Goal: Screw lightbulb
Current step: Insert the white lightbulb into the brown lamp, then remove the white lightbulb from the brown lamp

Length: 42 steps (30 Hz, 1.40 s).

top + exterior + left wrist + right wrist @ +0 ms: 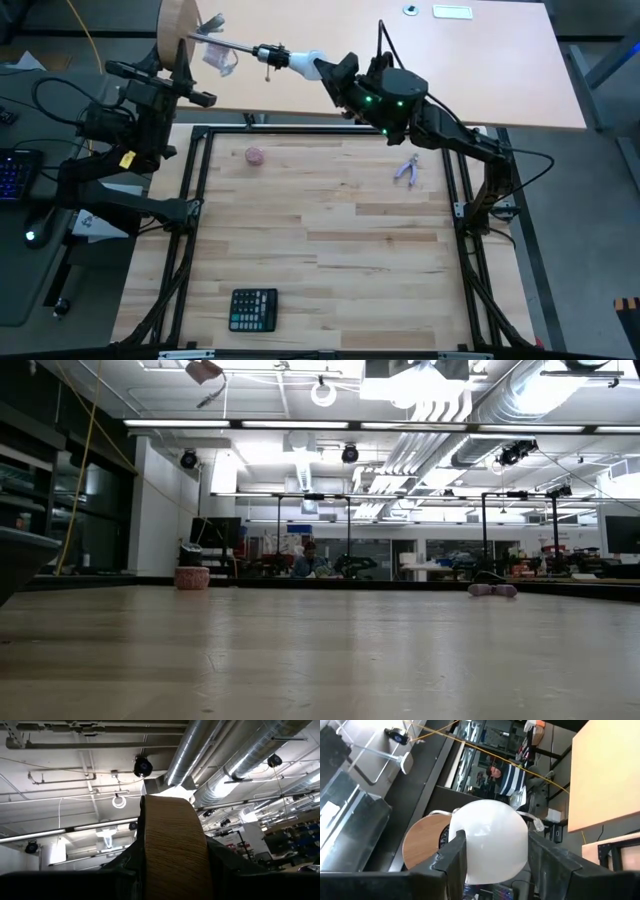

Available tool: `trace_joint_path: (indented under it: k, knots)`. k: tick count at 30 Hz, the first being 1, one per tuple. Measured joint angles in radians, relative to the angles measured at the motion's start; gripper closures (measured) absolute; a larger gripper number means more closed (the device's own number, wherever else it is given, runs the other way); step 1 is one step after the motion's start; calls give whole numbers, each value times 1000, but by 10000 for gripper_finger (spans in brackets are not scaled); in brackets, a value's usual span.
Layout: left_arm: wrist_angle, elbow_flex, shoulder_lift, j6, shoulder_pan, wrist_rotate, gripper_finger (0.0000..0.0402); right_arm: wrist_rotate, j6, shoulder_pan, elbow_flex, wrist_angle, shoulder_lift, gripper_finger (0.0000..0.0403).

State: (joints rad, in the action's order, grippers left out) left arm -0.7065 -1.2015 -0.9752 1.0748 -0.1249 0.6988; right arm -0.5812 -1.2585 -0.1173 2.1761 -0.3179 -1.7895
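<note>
The white lightbulb [303, 63] hangs level in the air beyond the table's far edge, with my right gripper [330, 72] shut on it. Its screw end points at a black socket [270, 52] on a thin metal rod [235, 45]. The rod sticks out of a round wooden disc [178, 32], which stands on edge in my left gripper [182, 72], shut on it at the far left. In the right wrist view the lightbulb [490, 842] fills the gap between the fingers, with the disc [422, 845] behind it. Whether the base is inside the socket does not show. My left gripper pinches the wooden disc between its two fingers, one on each flat face, near the rim [172, 855]. The fingers slant up from below. The disc stands on edge, lifted clear of the table. My right gripper pinches the bulb's round glass globe [470, 855] between its two fingers [452, 860]. The fingers lie level, coming from the table's right, along the bulb's length. The bulb is lifted clear and lies level, its base toward the socket.
A clear plastic wrapper [218, 55] hangs by the rod. On the table lie a small pink thing [255, 156] at the far left, a purple tool [407, 172] at the far right and a black calculator [253, 309] near the front edge. A pale desk [480, 60] lies beyond.
</note>
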Motion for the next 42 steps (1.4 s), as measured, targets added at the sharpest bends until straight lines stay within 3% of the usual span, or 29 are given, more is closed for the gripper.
trace_joint_path:
  k: [6,15,19,28,35,39,42]
  knots:
    - [-1,-1,0,-14,0,1,286,2,117,6,1,9,1,211]
    - [20,2,-4,-32,2,-3,286,34,167,7,1,-3,0,86]
    - [28,4,-9,-40,3,-7,286,41,171,8,0,-17,-1,51]
    - [25,3,0,-27,2,68,286,48,249,7,0,-19,24,44]
    - [26,2,31,-74,-46,246,286,32,309,7,1,-53,63,43]
    - [70,2,47,-166,-73,385,286,33,395,7,2,-75,84,43]
    - [224,1,67,-325,-79,405,286,37,491,7,2,-129,112,43]
